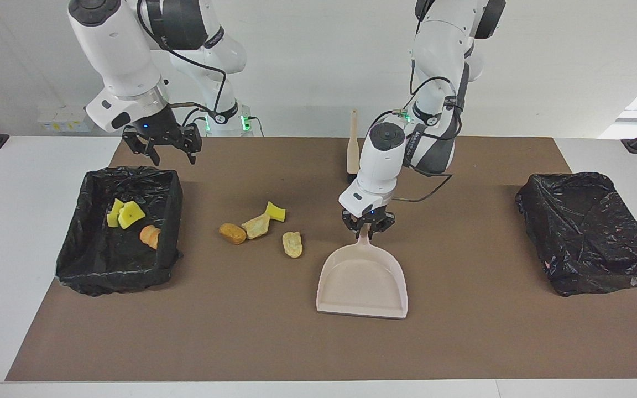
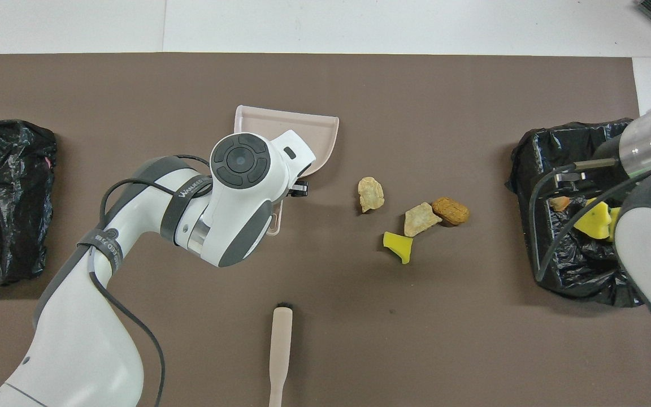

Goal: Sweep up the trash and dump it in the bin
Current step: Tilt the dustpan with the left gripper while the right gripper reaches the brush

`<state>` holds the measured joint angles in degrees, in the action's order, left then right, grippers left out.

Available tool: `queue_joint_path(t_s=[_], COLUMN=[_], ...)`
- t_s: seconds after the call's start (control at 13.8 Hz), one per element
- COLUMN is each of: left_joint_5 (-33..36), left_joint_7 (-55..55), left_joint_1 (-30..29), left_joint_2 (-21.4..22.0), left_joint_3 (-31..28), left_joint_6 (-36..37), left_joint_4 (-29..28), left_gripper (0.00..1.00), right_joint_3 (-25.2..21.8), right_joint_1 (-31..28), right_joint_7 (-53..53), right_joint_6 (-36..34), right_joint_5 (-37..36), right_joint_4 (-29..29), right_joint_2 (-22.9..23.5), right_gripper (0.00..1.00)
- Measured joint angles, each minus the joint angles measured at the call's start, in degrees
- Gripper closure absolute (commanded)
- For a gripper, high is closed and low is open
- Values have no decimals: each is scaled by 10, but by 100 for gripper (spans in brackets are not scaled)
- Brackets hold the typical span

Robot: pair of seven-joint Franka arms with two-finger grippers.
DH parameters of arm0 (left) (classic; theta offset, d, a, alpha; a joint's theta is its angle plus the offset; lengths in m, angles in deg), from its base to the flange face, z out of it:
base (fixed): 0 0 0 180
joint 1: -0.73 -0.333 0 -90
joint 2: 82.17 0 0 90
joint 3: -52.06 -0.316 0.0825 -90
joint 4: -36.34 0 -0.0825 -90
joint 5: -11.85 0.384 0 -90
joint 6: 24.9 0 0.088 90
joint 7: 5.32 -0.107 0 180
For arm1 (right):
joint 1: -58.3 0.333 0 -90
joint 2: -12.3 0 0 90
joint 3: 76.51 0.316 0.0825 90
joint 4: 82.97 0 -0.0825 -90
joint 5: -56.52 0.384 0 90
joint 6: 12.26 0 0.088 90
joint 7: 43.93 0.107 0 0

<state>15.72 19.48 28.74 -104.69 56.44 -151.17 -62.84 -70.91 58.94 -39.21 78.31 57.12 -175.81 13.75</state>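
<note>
While crusty lumps (image 1: 256, 226) lie, smooth dustpan (image 1: 363, 282) gripped.

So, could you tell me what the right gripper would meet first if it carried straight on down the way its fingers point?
Probably bare brown mat just beside the robot-side rim of the bin holding scraps. The right gripper hangs open in the air, fingers pointing down; depth is unclear, so the rim itself is possible.

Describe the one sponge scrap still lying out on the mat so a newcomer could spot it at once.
On the brown mat, find the four scraps between the dustpan and the filled bin. The sponge piece lies nearest the robots: the only bright yellow wedge among tan, crusty lumps.
</note>
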Motion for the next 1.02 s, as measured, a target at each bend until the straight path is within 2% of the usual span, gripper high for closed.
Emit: queue_joint_path(t_s=[0.22, 0.36, 0.65, 0.73, 1.02], left_joint_5=[4, 6, 13, 22, 77], left_joint_7=[-86, -177, -370, -409, -514], left_joint_1=[-19, -43, -92, -98, -101], left_joint_2=[13, 22, 24, 24, 25], left_joint_3=[-5, -7, -9, -9, -8], left_joint_6=[45, 64, 72, 72, 71], left_joint_4=[7, 7, 6, 6, 8], left_gripper=[100, 100, 100, 100, 100], right_joint_3=[1, 2, 5, 5, 6], right_joint_1=[49, 89, 186, 213, 314], right_joint_7=[70, 129, 268, 304, 419], right_joint_6=[0, 18, 89, 111, 191], right_joint_5=[23, 36, 41, 42, 67], right_joint_4=[-39, -70, -136, -151, -207], right_joint_2=[-10, -18, -26, -26, -25], right_gripper=[18, 8, 6, 0, 0])
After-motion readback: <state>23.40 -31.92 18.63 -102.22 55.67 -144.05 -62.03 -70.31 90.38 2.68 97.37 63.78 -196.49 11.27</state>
